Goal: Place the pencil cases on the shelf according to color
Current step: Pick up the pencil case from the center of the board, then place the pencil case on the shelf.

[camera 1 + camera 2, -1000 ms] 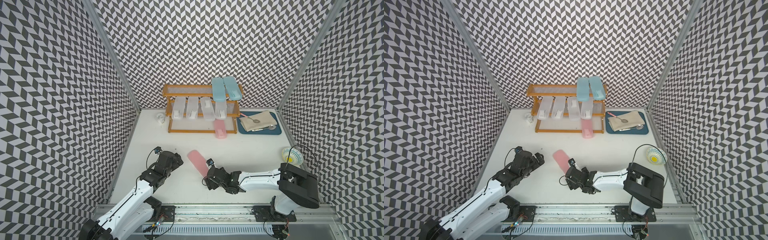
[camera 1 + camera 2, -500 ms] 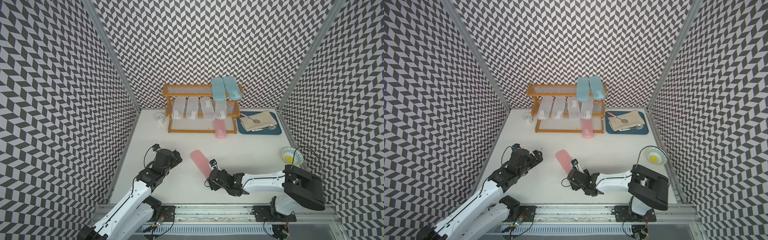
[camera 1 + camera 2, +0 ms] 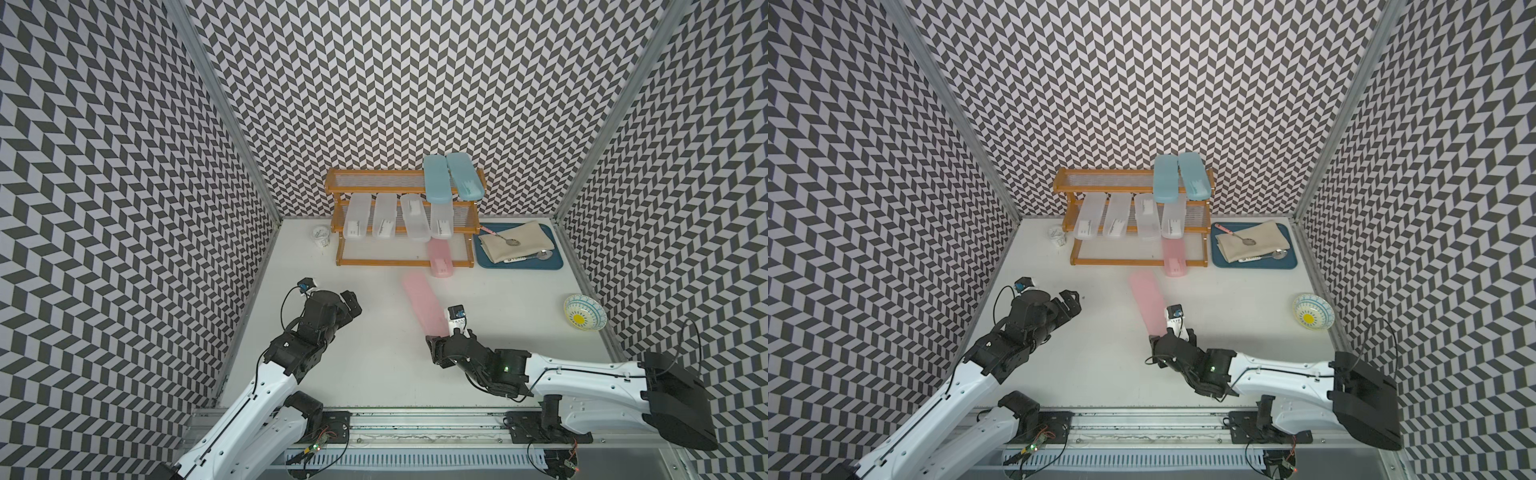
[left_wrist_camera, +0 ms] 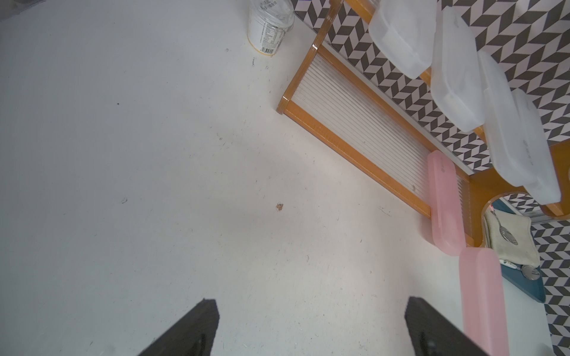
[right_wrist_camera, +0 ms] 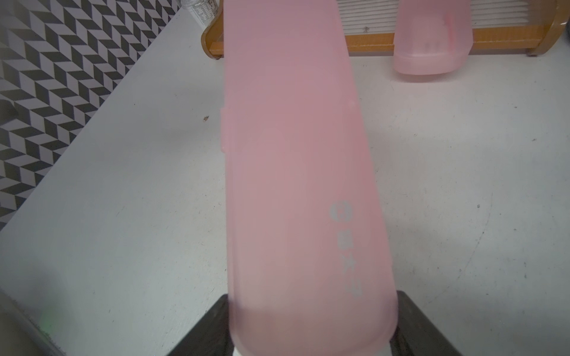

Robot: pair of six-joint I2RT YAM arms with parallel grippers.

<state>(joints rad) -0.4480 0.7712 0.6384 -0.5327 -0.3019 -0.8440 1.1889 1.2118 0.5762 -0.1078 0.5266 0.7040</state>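
Left wrist: yogurt cup [image 4: 270, 27] beside shelf [image 4: 354, 155]

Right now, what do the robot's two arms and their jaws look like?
Both arms have smooth white links with black joints and wrists. On the left arm a thin black cable loops to a small blue-and-white camera module at the wrist; the right arm has the same module, a green light and a bulky black housing. The jaws are flat black bars.

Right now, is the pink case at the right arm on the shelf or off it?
Off. The pink case is clamped at one end in the right gripper, lying short of the shelf and its bottom tier.
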